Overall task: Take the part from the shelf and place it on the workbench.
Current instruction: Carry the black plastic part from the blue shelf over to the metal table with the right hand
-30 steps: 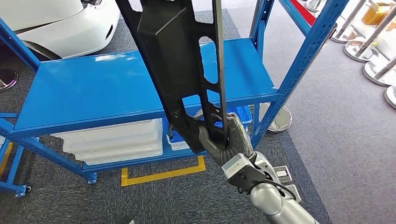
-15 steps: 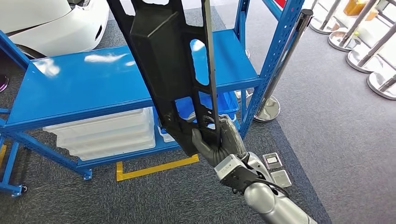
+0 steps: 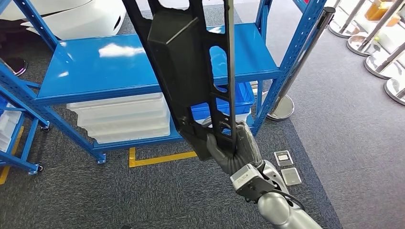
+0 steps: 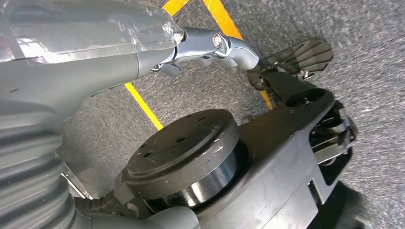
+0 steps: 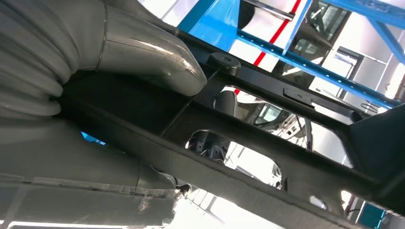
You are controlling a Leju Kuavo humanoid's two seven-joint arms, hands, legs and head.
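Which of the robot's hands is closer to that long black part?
The right. The right hand grips the black part at its lower end, holding it upright in front of the blue shelf. The left hand hangs low over the carpet, apart from it.

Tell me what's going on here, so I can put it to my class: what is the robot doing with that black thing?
The robot's right hand grips the lower end of a long black part and holds it upright in the air, in front of a blue shelf. The part is off the shelf and rests on nothing. White trays sit on the shelf's lower level. The left hand hangs low over grey carpet, holding nothing.
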